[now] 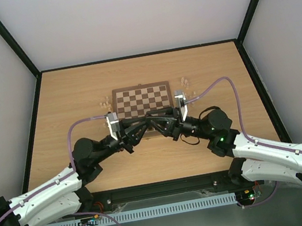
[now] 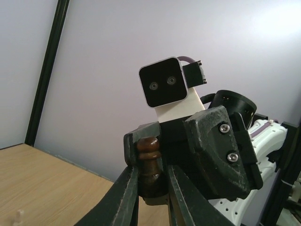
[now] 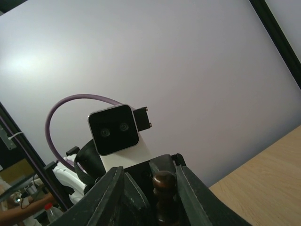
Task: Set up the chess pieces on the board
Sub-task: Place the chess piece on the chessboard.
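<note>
The board lies mid-table with bare checks. Both grippers meet tip to tip over its near edge. In the left wrist view my left gripper is shut on a dark brown chess piece, whose round head pokes up between the fingers. The right arm's fingertips bracket that head from the far side. In the right wrist view the same dark piece stands between the spread fingers of my right gripper, which is open with a gap on its left side. From above, the left gripper and the right gripper hide the piece.
Pale chess pieces lie in small clusters on the tabletop left of the board and right of it. One pale piece shows on the wood in the left wrist view. Black frame posts and grey walls enclose the table.
</note>
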Robot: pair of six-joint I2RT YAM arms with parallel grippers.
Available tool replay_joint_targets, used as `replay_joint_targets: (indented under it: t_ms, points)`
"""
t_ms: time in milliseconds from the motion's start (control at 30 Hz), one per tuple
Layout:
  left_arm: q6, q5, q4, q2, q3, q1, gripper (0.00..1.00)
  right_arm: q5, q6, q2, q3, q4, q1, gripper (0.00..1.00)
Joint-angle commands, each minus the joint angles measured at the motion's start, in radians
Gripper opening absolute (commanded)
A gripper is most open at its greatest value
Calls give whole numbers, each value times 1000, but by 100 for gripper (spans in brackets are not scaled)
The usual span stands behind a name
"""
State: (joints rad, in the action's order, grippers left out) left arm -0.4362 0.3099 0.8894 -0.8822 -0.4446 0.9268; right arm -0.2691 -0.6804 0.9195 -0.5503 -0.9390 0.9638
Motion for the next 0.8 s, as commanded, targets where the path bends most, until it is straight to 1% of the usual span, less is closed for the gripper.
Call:
replay_joint_targets:
  t_ms: [0,33,133,200,267,433,533,633,767]
  points:
    - [44,-38,-63,15,-42,4,12,31,16,-6,-42,50,12,32]
    - [49,-46,-89,21,-47,4,12,48,23,-8,-58,96,11,33]
    - [64,-57,-164,40,-63,5,12,105,41,-5,-118,246,11,42]
    - [72,-63,-200,50,-71,4,12,121,41,6,-165,329,10,43]
    - [76,-65,-226,58,-76,4,12,136,41,25,-198,404,11,44]
    - [82,-68,-275,71,-83,4,13,146,41,76,-251,486,8,46]
    - [87,-66,-333,80,-101,5,13,148,54,95,-311,595,6,46]
    - [93,-69,-435,102,-125,4,14,167,109,79,-402,803,-4,47]
    - [95,-83,-588,157,-141,4,15,201,154,51,-544,1123,-35,53]
